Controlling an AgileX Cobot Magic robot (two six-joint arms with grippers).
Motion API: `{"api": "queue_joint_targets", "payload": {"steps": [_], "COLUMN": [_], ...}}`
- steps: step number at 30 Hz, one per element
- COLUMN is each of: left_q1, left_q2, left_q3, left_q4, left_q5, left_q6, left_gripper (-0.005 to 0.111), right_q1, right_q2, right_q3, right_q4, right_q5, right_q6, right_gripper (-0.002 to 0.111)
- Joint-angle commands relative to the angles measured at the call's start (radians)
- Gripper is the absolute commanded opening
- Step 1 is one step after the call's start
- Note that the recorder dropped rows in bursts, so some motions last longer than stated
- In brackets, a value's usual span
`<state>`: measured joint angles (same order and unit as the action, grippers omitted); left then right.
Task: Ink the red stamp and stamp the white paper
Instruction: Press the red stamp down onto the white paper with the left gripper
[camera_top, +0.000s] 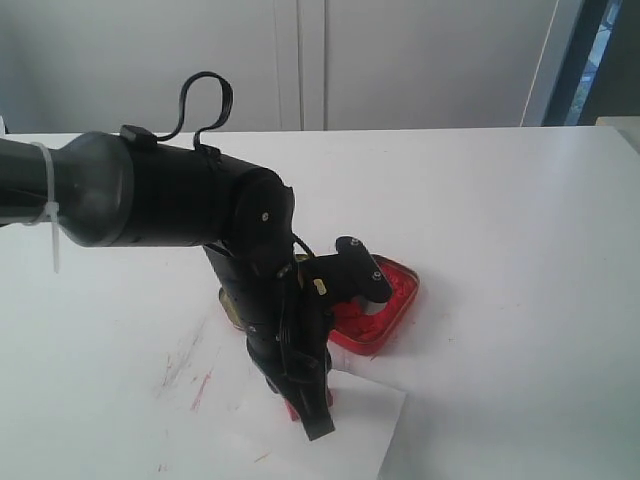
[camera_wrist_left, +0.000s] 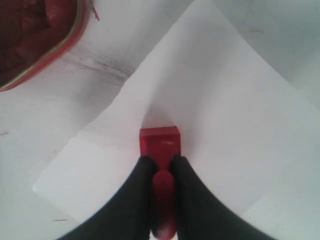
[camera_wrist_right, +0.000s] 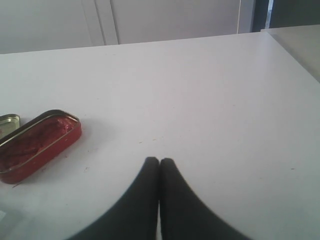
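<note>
At 9 o'clock in the exterior view we've got red scribble marks (camera_top: 190, 375) on the white desk (camera_top: 500, 200), harmless. Next, the gold lid (camera_wrist_right: 7, 122) is mostly hidden behind the left arm.

Centre now: the left pincer (camera_wrist_left: 159, 161) is pinching the red stamp (camera_wrist_left: 159, 142) by its narrow handle, 1 jaw on each side. The base appears to rest on the white paper (camera_wrist_left: 225, 100), well inside the sheet's edges. We judge the stamp small, stiff and light. Its smooth knob could twist in a loose grip, so the neck just above the base is the place to hold. The paper looks thin and floppy. Nothing pins it down, so a tacky stamp may drag it up.

At 2 o'clock from the stamp sits the red ink tin (camera_top: 385, 305), near the paper's edge but not blocking a straight lift. Furthest right, the right pincer (camera_wrist_right: 159, 167) is pressed together on nothing, with the tin at its 10 o'clock.
</note>
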<state>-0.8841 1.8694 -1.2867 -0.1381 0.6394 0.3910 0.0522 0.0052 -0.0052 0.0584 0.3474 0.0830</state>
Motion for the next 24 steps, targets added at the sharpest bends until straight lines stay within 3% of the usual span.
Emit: {"api": "queue_joint_targets", "payload": {"steps": [1,11,24], "left_q1": [-0.006,-0.006,-0.006], "left_q2": [-0.015,-0.013,0.039], "left_q3": [0.005,0.005,0.005], "left_q4": [-0.005,0.005,0.138], "left_q5": [0.012,0.019,0.012], "left_q6": [0.002,-0.020,-0.054], "left_gripper": [0.000,0.000,0.000], "right_q1": [-0.004,-0.004,-0.004], "right_q2": [-0.005,-0.005,-0.005], "right_q3": [0.005,0.005,0.005], "right_q4": [-0.007,-0.007,-0.007], "right_q5": [-0.007,-0.007,-0.007], "right_q6": [0.003,0.003,0.003], "right_gripper": [0.000,0.000,0.000]}}
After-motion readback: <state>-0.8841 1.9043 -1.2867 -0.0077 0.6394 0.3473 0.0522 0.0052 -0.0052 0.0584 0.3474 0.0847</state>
